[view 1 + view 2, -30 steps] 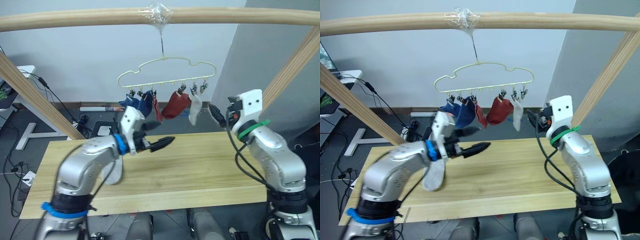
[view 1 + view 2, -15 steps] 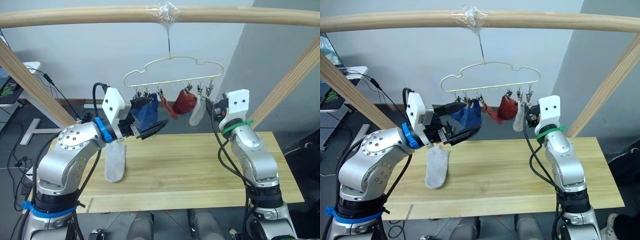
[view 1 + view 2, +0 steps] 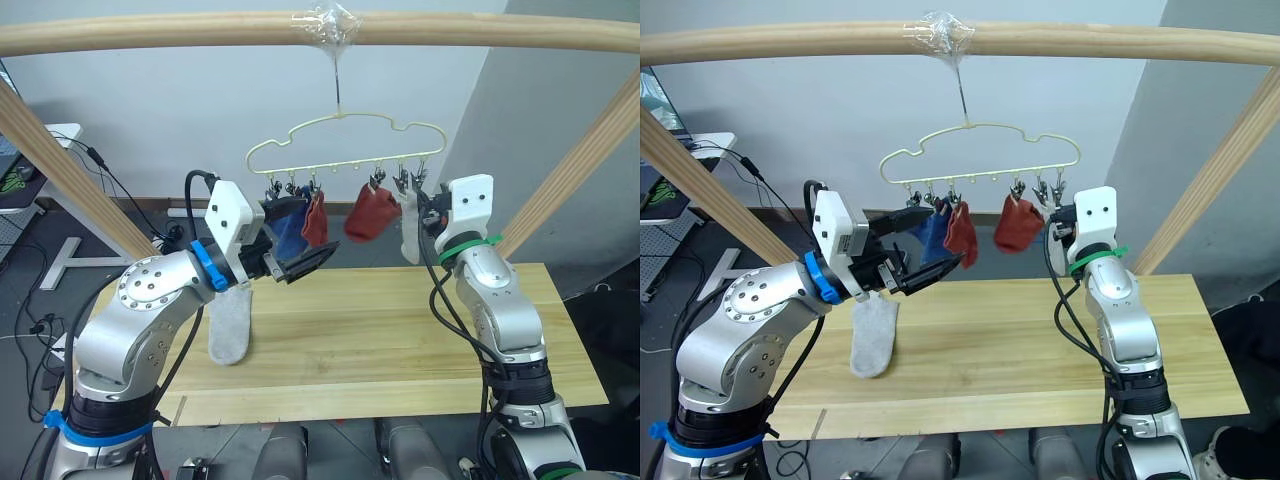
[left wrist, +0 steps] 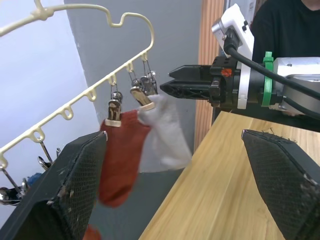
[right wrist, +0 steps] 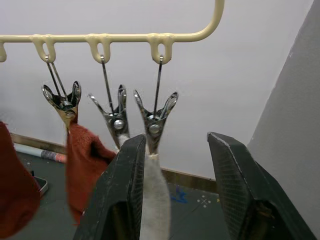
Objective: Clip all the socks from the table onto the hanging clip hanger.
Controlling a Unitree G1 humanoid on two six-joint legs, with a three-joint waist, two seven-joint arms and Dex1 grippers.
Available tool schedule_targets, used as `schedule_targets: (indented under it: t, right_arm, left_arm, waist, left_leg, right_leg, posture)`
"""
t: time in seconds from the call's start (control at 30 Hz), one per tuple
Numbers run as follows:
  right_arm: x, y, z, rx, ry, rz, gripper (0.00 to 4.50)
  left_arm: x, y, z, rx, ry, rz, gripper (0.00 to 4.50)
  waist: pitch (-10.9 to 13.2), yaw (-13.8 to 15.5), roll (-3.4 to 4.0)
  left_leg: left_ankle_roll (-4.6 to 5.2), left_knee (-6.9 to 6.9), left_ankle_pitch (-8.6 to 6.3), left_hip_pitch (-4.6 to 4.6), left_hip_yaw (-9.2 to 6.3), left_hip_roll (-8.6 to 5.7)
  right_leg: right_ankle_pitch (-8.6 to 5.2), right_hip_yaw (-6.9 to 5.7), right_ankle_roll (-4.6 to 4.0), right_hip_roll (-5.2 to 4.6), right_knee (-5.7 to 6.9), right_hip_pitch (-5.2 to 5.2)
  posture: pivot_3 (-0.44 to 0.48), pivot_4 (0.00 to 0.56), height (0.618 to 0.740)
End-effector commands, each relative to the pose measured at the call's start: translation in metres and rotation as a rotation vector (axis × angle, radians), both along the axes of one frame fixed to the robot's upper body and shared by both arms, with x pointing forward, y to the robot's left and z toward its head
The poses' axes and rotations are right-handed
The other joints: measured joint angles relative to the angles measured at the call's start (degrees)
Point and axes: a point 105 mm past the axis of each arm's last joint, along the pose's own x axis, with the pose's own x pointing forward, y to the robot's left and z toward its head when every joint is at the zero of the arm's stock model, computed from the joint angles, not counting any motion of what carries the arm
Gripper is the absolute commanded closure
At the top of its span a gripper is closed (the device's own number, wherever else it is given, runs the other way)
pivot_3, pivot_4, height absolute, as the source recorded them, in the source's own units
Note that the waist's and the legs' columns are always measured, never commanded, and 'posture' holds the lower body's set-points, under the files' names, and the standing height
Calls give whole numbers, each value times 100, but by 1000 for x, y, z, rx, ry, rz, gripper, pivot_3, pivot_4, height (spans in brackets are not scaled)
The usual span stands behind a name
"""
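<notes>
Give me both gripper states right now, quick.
Left gripper: open, holding nothing.
Right gripper: partly open at the hanging grey sock, not clamped on it.

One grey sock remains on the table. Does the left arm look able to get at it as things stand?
Probably yes. The grey sock lies flat on the table just below the left end effector, which is open, holds nothing, and has nothing between it and the sock.

A pale wall [image 3: 150, 110] stands behind a wooden beam [image 3: 150, 32]; cables [image 3: 125, 215] trail over dark floor [image 3: 30, 290].
</notes>
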Motion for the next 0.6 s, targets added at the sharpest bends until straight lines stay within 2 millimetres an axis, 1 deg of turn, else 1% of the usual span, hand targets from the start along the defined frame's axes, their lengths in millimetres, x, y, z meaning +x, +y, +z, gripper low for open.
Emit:
schedule_targets:
  t: [0.03, 0.13, 0.23, 0.27, 0.37, 0.43, 0.6]
  right_arm:
    - [0, 2, 14, 2, -59, 7, 2516]
    - [1, 4, 13, 12, -57, 5, 2516]
    - [2, 7, 12, 2, -59, 16, 2516]
    - [2, 8, 12, -1, -60, 19, 2516]
    - [7, 5, 14, 8, -59, 5, 2516]
    - [12, 4, 16, 14, -61, -3, 2516]
    - [17, 2, 12, 5, -51, -14, 2516]
  left_arm:
    - [-5, 3, 13, 2, -56, 5, 0]
    - [-5, 4, 14, 1, -62, 19, 0]
    - [-6, 4, 14, -2, -64, 20, 0]
    - [-6, 4, 14, -3, -65, 20, 0]
    - [-5, 4, 15, 2, -70, 23, 0]
    - [-3, 5, 17, 2, -77, 30, 0]
    - [-2, 4, 22, -4, -89, 32, 0]
  waist:
    - [0, -1, 0]
    - [-2, 1, 0]
    - [-2, 8, 0]
    - [-3, 9, 0]
    - [-5, 14, 0]
    - [-5, 12, 0]
    - [-5, 27, -1]
  left_leg:
    - [0, 0, 0, 0, 0, 0]
    - [0, 0, 0, 0, 0, 0]
    - [0, 0, 0, 0, 0, 0]
    - [0, 0, 0, 0, 0, 0]
    - [-1, 1, 1, 0, 0, 0]
    - [-1, 2, 1, 1, 1, 0]
    - [0, 3, 2, 2, 0, 0]
  right_leg:
    - [0, 0, 0, 0, 0, 0]
    - [0, 0, -1, 0, 2, 0]
    - [1, 0, -1, 0, 1, 0]
    - [1, 0, -1, 0, 1, 0]
    - [1, 0, -2, 0, 4, 0]
    - [2, 1, -1, 0, 5, 0]
    - [3, -1, -1, 0, 7, 1]
  posture:
    - [123, 188, 740]
    - [135, 173, 740]
    - [135, 173, 740]
    - [144, 163, 740]
    - [145, 165, 740]
    - [149, 178, 740]
    - [156, 176, 740]
